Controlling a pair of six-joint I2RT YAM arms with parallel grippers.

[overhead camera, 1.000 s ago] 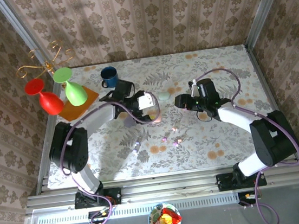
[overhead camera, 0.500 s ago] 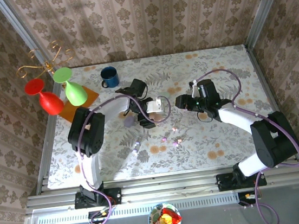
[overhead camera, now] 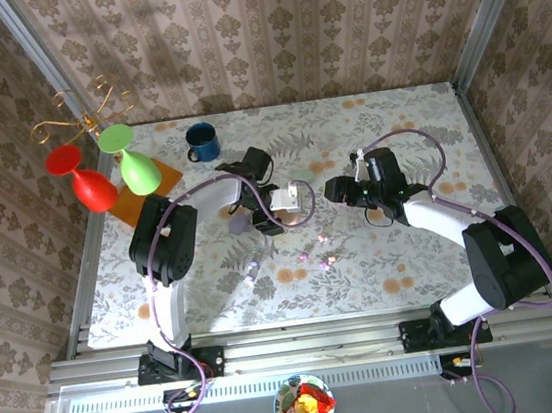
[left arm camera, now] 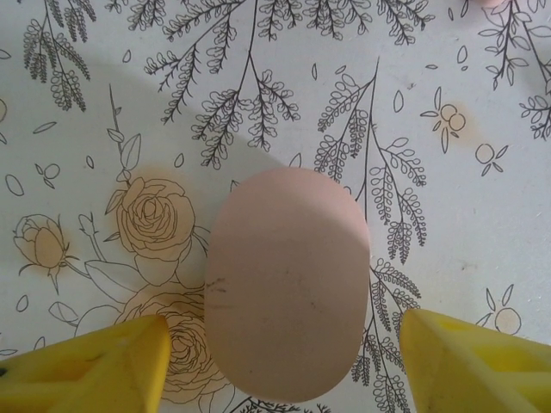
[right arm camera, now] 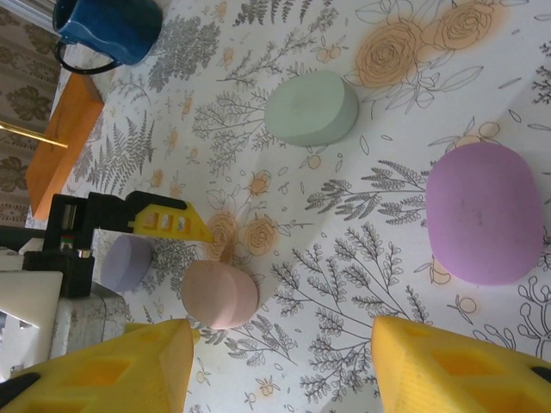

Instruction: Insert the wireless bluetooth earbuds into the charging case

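Note:
A pink egg-shaped charging case [left arm camera: 288,284] lies shut on the flowered tablecloth, between the yellow fingers [left arm camera: 86,370] of my left gripper [left arm camera: 280,374]. The jaws stand open, with a gap of cloth on each side of the case. From the right wrist the same pink case [right arm camera: 219,295] lies beside a left finger [right arm camera: 168,219]. My right gripper [right arm camera: 280,370] is open over bare cloth, nothing between its pads. In the top view the left gripper [overhead camera: 294,204] and right gripper [overhead camera: 332,189] face each other mid-table. Tiny earbuds [overhead camera: 307,255] lie loose nearer the arm bases.
Other shut cases lie around: green [right arm camera: 312,107], purple [right arm camera: 484,213], lavender [right arm camera: 127,262]. A blue mug [overhead camera: 201,142] stands at the back. An orange block [overhead camera: 139,198] with red and green glasses sits at the left. Patterned walls close in the table.
The left arm came down and its gripper settled over the pink case, with the jaws narrowing around it. The right arm has stayed put.

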